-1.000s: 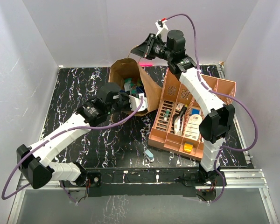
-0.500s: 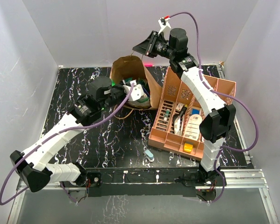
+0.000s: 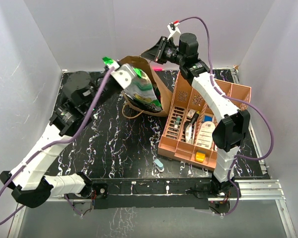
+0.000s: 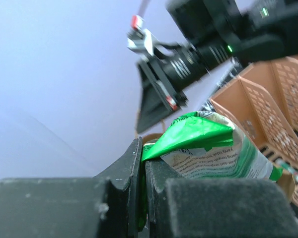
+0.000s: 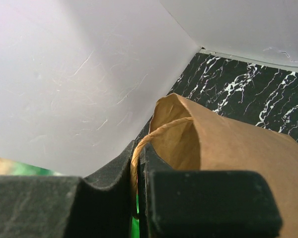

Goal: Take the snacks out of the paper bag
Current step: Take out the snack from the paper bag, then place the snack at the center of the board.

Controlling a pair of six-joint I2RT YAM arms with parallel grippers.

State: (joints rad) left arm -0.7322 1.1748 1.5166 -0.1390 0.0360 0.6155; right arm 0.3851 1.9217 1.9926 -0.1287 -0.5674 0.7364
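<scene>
Pinching the folded top of a green-and-white snack packet (image 4: 213,148), the left gripper (image 4: 143,156) holds it in the air over the mouth of the paper bag (image 3: 160,94). The right gripper (image 5: 137,153) has its fingers pressed together on the bag's twisted handle (image 5: 161,129) at the far rim, near the orange tray (image 3: 238,94).

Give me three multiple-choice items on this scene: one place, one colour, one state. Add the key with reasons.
1. In the top view, the orange tray lies where from the paper bag? A) left B) right C) inside it
2. The packet in the left gripper is mainly: A) green B) pink C) yellow
3. The right gripper is: A) wide open B) shut on the bag's handle C) shut on a packet
1 B, the tray sits right of the bag; 2 A, green foil shows in its grip; 3 B, the twisted loop is pinched between its jaws.
</scene>
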